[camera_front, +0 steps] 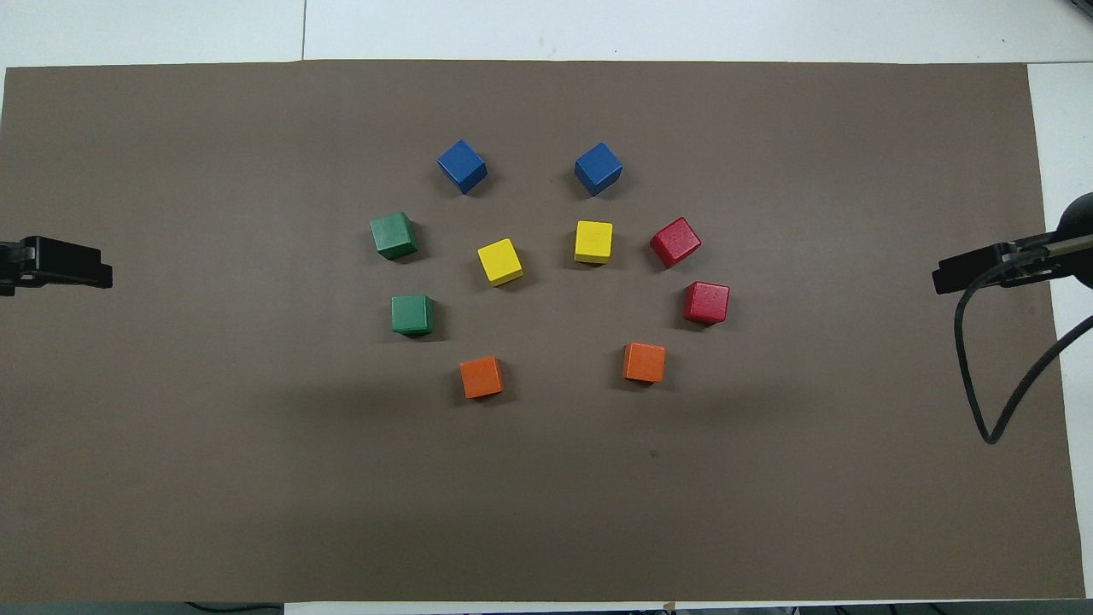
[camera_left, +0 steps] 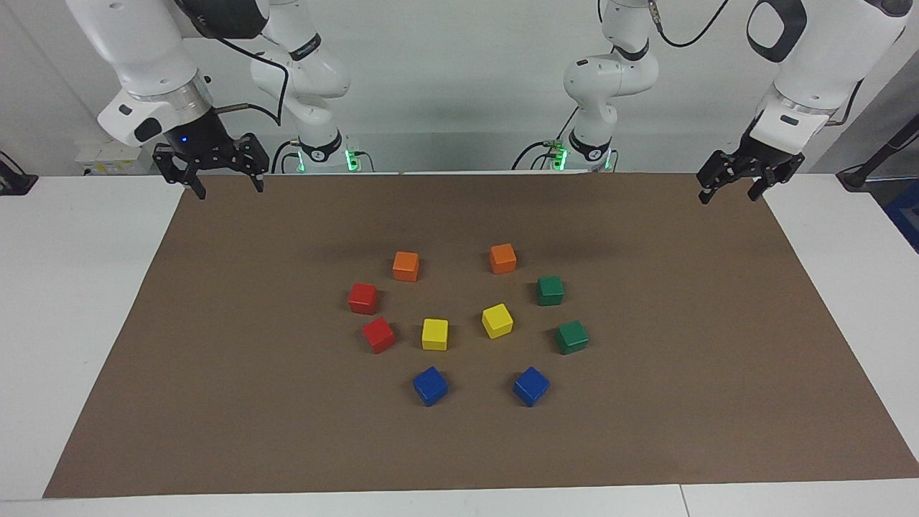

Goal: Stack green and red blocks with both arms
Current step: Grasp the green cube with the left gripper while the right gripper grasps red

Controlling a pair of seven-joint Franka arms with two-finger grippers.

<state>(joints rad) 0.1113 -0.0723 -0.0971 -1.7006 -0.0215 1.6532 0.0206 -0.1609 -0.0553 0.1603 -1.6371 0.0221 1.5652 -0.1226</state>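
Note:
Two green blocks [camera_left: 550,290] [camera_left: 572,337] lie apart on the brown mat toward the left arm's end; they also show in the overhead view [camera_front: 413,314] [camera_front: 394,235]. Two red blocks [camera_left: 363,298] [camera_left: 378,334] lie apart toward the right arm's end, also in the overhead view [camera_front: 706,302] [camera_front: 675,242]. My left gripper [camera_left: 729,197] [camera_front: 60,265] is open and empty, raised over the mat's edge at its own end. My right gripper [camera_left: 230,191] [camera_front: 973,273] is open and empty, raised over the mat's edge at its end. Both arms wait.
Two orange cubes [camera_left: 406,266] [camera_left: 502,258] lie nearest the robots, two yellow cubes [camera_left: 434,334] [camera_left: 497,320] in the middle of the ring, and two blue cubes [camera_left: 430,385] [camera_left: 530,385] farthest. The brown mat [camera_left: 682,402] covers the white table.

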